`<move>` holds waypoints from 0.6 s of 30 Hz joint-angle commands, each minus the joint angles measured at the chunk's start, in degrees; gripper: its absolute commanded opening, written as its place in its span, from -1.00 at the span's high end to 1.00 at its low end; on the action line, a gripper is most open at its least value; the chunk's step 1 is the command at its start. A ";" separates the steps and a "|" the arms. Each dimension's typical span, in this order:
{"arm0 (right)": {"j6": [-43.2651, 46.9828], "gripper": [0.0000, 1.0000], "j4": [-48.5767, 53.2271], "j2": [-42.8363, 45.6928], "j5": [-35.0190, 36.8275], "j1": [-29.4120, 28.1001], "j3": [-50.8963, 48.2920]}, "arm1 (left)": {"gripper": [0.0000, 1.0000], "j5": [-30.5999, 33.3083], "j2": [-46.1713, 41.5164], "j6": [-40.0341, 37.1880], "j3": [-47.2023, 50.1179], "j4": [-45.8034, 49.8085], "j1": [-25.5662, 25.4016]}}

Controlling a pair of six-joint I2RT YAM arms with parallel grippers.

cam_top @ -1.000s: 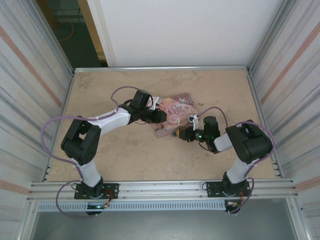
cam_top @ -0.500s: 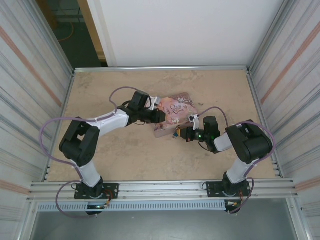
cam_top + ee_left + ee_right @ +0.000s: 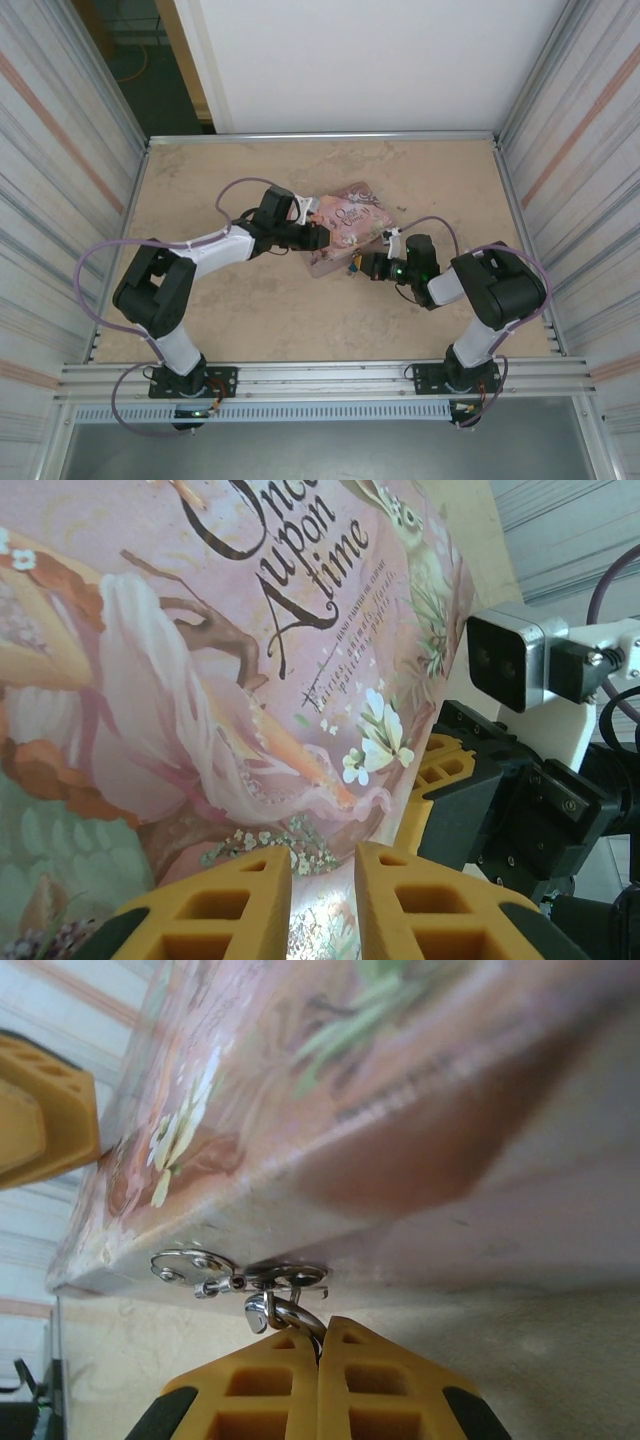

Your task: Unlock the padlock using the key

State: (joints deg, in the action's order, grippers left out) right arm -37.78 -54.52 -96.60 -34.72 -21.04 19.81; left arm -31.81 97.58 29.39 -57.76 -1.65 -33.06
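A tan bench (image 3: 230, 300) sits boxed in by ribbed metal walls (image 3: 60, 200). The right hand (image 3: 320, 1345) is closed tight. Its fingers (image 3: 250, 1390) meet at the padlock (image 3: 284, 1314), whose silvery shackle curls out just past the fingertips while the body is hidden behind them. The shackle hooks into a metal hasp (image 3: 240, 1275) directly ahead, on the side of the pink tin (image 3: 330, 1080). Across the tin, the left hand (image 3: 322, 870) lies over the lid, fingers a narrow slit apart; I cannot tell whether it grips the tin.
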 commanded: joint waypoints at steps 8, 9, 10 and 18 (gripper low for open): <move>-12.49 1.00 -5.52 3.05 1.44 0.24 1.23 | 0.51 1.27 1.43 0.21 3.16 8.34 -0.16; -13.06 1.00 -5.31 3.01 1.37 0.24 1.56 | 0.51 1.31 1.41 0.20 3.17 8.33 -0.16; -13.89 1.00 -5.09 2.85 1.24 0.29 1.84 | 0.51 1.23 1.40 0.14 3.18 8.30 -0.16; -16.13 1.00 -2.32 3.84 1.71 1.22 2.96 | 0.51 1.31 1.34 -0.09 3.69 8.31 -0.05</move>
State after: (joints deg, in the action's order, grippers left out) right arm -51.81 -53.04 -95.59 -33.85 -20.69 20.14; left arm -31.90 97.51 29.36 -57.36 -2.35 -33.06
